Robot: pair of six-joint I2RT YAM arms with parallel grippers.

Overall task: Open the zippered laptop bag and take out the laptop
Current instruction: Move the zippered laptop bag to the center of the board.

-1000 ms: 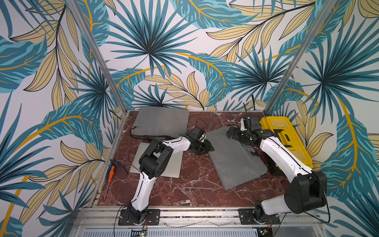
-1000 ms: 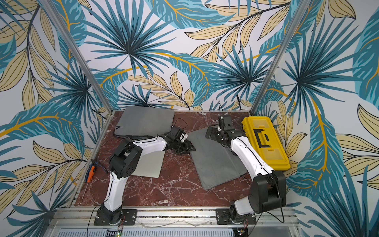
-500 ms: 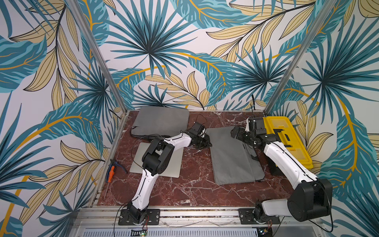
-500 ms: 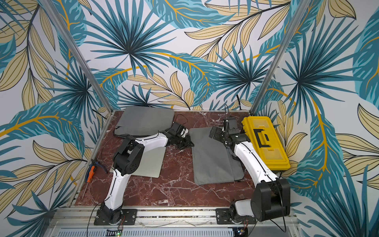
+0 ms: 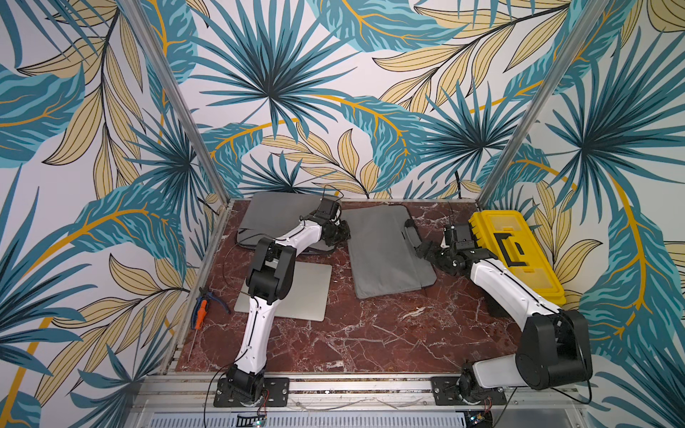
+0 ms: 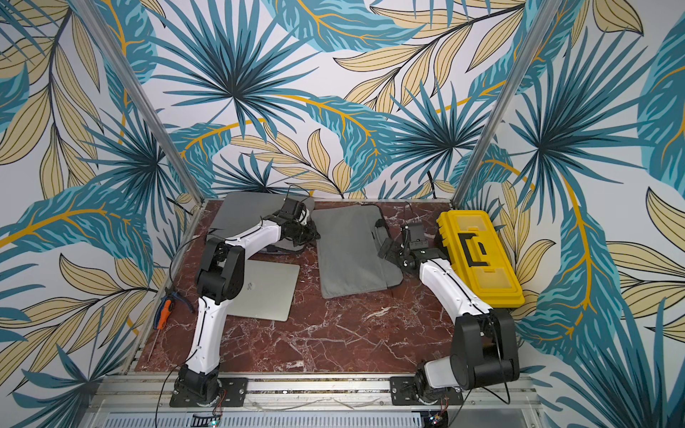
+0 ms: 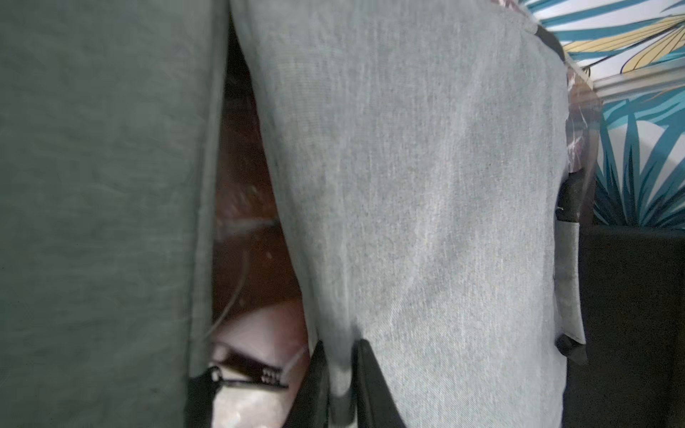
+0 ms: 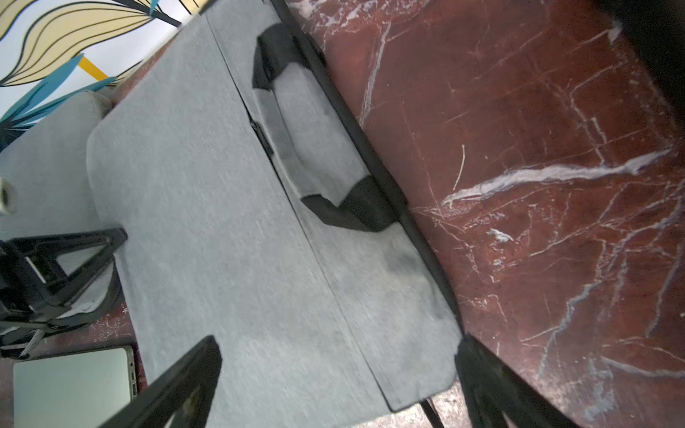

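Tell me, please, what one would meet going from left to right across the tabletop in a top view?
Orange-handled screwdriver → silver laptop → grey laptop bag → yellow toolbox.

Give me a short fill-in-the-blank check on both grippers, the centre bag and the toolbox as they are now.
1. The left gripper is ____ on an edge of the centre laptop bag.
2. The right gripper stands ____.
3. The toolbox is ____ in colour.
Missing words: shut; open; yellow.
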